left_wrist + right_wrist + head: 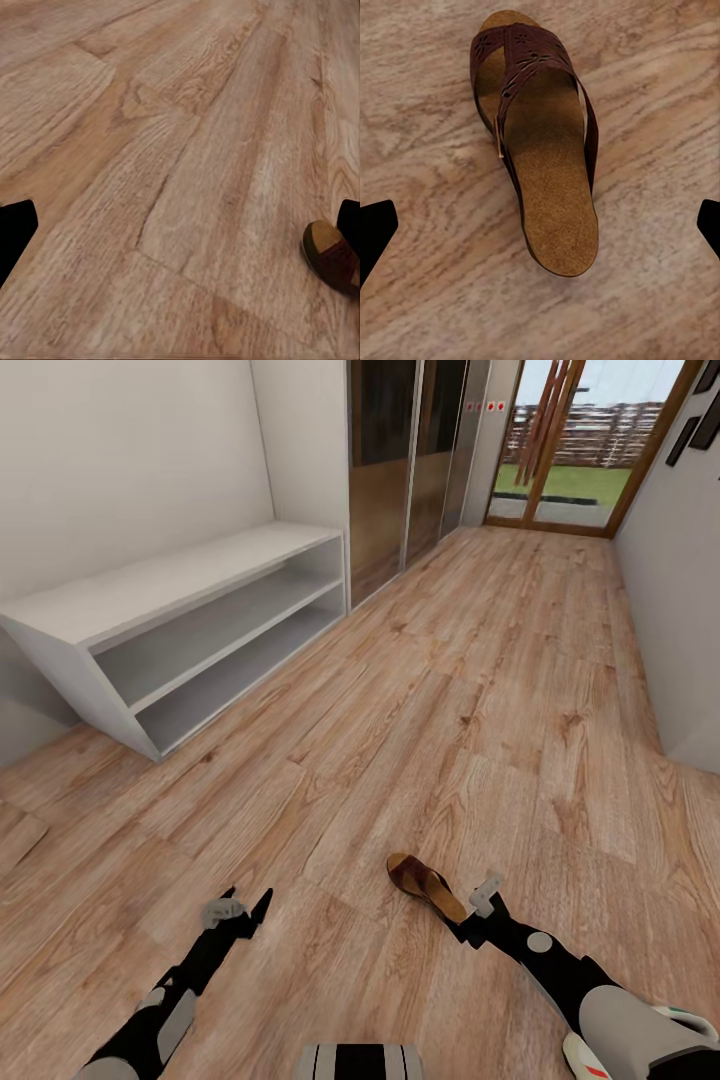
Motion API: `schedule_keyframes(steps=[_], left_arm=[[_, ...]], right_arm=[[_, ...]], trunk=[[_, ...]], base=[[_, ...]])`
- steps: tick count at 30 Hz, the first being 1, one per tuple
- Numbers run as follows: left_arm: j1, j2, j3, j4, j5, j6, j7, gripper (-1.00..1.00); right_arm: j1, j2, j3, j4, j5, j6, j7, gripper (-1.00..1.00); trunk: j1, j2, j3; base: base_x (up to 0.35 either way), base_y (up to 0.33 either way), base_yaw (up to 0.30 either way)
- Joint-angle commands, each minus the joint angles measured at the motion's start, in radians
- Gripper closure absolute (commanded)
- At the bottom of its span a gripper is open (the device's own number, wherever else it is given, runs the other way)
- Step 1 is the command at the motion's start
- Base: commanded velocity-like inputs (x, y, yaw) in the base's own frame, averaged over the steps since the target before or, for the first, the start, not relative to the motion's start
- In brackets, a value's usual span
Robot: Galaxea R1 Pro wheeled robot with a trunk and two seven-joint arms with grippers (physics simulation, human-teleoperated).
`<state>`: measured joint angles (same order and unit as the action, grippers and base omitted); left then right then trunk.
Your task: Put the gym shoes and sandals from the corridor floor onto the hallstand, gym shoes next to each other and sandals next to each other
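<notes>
Sandal (536, 157) of dark brown leather lies flat on the corridor floor (480, 690), heel toward my right gripper (478, 908), whose fingers spread wide just behind it and hold nothing. My left gripper (240, 912) hangs open too, well apart. The hallstand (180, 630) waits empty off to my left, far from the shoe. Risk, as I judge it: the low tan footbed (grainy, rounded at the heel) could skid along the slick wood-grain planks if one finger lands first, or the perforated wide strap could fold under a pinch and slip free mid-lift.
</notes>
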<state>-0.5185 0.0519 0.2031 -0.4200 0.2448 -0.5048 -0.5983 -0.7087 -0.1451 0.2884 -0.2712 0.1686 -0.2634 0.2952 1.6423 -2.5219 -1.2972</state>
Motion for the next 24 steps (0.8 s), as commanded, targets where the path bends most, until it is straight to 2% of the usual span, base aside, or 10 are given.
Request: schedule_keyframes(steps=[1,2,3,4,6,10,14,16,19,24], left_arm=[[-0.01,0.008,0.001,-0.027,0.001,0.078,0.004,-1.0],[-0.01,0.008,0.001,-0.027,0.001,0.078,0.004,-1.0],[-0.016,0.017,0.001,-0.062,0.002,0.144,0.007,-1.0],[-0.016,0.017,0.001,-0.062,0.002,0.144,0.007,-1.0],[-0.008,0.031,0.002,-0.15,0.003,0.234,0.014,-1.0],[0.041,0.039,0.002,-0.257,0.004,0.27,0.018,-1.0],[0.122,0.041,0.004,-0.39,0.005,0.252,0.022,-1.0],[0.215,0.041,0.009,-0.539,0.009,0.215,0.032,-1.0],[0.3,0.039,0.014,-0.681,0.014,0.194,0.048,-1.0],[0.362,0.038,0.019,-0.786,0.015,0.195,0.066,-1.0]], right_arm=[[0.0,0.0,0.0,0.0,0.0,0.0,0.0,-1.0],[0.0,0.0,0.0,0.0,0.0,0.0,0.0,-1.0],[0.001,0.001,0.0,0.0,0.0,0.0,0.0,-1.0],[0.001,0.001,0.0,0.0,0.0,0.0,0.0,-1.0],[0.001,0.002,0.0,0.0,0.0,0.0,0.0,-1.0],[0.001,0.003,0.0,0.0,0.0,0.0,-0.001,-1.0],[0.001,0.003,0.0,0.0,0.0,0.0,-0.001,-1.0],[0.001,0.003,0.001,0.0,0.0,0.0,-0.001,-1.0],[0.001,0.004,0.001,0.0,0.0,0.0,-0.001,-1.0],[0.001,0.004,0.0,0.0,0.0,0.0,-0.001,-1.0]], trunk=[[0.0,0.0,0.0],[0.0,0.0,0.0],[0.0,0.0,0.0],[0.0,0.0,0.0],[0.0,0.0,0.0],[0.0,0.0,0.0],[0.0,0.0,0.0],[0.0,0.0,0.0],[0.0,0.0,0.0],[0.0,0.0,0.0]], base=[[0.0,0.0,0.0],[0.0,0.0,0.0],[0.0,0.0,0.0],[0.0,0.0,0.0],[0.0,0.0,0.0],[0.0,0.0,0.0],[0.0,0.0,0.0],[0.0,0.0,0.0],[0.0,0.0,0.0],[0.0,0.0,0.0]])
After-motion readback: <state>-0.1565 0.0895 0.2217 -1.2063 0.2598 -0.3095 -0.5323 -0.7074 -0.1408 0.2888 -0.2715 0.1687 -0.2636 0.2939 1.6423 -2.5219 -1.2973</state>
